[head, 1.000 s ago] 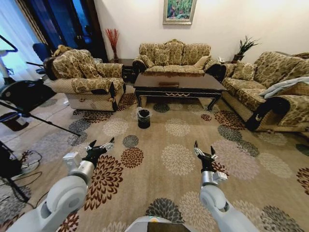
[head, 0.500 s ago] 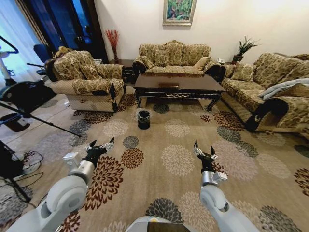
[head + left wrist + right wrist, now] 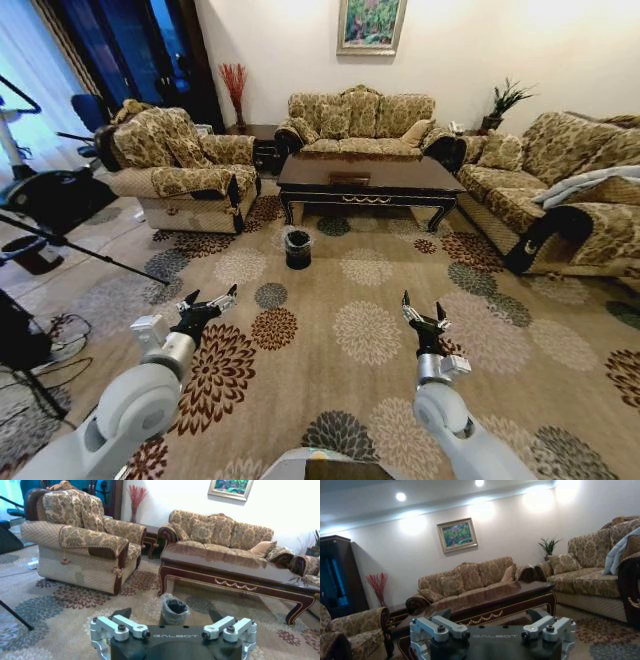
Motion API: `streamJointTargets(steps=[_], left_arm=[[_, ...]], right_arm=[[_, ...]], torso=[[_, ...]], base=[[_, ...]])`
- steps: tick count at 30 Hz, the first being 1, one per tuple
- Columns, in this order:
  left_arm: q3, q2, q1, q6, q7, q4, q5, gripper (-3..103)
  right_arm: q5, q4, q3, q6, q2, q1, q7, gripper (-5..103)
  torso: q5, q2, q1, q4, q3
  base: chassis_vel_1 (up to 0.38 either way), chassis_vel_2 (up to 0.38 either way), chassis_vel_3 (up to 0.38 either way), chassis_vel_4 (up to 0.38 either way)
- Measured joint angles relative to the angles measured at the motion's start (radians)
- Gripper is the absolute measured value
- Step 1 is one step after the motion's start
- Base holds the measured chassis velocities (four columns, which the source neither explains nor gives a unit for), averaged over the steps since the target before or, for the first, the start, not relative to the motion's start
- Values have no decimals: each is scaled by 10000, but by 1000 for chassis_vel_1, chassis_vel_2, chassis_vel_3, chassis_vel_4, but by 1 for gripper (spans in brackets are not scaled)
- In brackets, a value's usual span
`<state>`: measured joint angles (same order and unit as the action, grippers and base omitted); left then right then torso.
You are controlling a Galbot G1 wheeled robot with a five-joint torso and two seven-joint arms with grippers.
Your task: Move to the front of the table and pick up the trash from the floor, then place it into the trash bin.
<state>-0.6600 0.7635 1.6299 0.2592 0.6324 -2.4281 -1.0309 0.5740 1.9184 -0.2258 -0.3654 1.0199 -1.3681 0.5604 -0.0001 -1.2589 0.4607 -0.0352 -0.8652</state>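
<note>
The long dark brown table (image 3: 370,178) stands ahead on the carpet, in front of the middle sofa. The small black trash bin (image 3: 297,248), lined with a clear bag, sits on the carpet just before the table's left end. Both arms are held out low in front of me. My left gripper (image 3: 212,296) is open and holds nothing, well short of the bin. My right gripper (image 3: 422,304) is open and bare as well. The left wrist view has the trash bin (image 3: 175,609) and the table (image 3: 240,573) beyond the open left gripper (image 3: 169,614). The trash is out of view.
An armchair (image 3: 180,165) stands at the left, a sofa (image 3: 362,115) behind the table and another sofa (image 3: 560,190) at the right. Tripod legs and cables (image 3: 60,250) lie at the far left. Open patterned carpet (image 3: 370,330) stretches between me and the table.
The whole head view has shifted slightly, so the camera has moved a little. Both arms keep the same pose with open grippers.
</note>
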Motion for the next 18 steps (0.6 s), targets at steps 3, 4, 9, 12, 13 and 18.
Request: streamJointTargets(steps=[3, 4, 9, 12, 13, 18], left_arm=[[0, 0, 0, 0, 0, 0, 0, 100], [0, 0, 0, 0, 0, 0, 0, 100], [0, 0, 0, 0, 0, 0, 0, 100], [0, 0, 0, 0, 0, 1, 0, 100], [0, 0, 0, 0, 0, 0, 0, 100], [0, 0, 0, 0, 0, 0, 0, 100]], right_arm=[[0, 0, 0, 0, 0, 0, 0, 100], [0, 0, 0, 0, 0, 0, 0, 100], [0, 0, 0, 0, 0, 0, 0, 100], [0, 0, 0, -1, 0, 1, 0, 100], [0, 0, 0, 0, 0, 0, 0, 100], [0, 0, 0, 0, 0, 1, 0, 100]], torso=[[3, -98, 48, 1, -51], [3, -145, 69, 1, -75], [2, -395, 189, 1, -205], [-1, -581, 273, -2, -305], [0, -648, 303, -2, -343], [0, -932, 437, 2, -499]], base=[[-52, -65, 72, 71], [-47, -64, 53, 65], [-30, -38, 23, 30], [0, 0, 0, 0], [0, 0, 0, 0], [4, -11, -6, 7]])
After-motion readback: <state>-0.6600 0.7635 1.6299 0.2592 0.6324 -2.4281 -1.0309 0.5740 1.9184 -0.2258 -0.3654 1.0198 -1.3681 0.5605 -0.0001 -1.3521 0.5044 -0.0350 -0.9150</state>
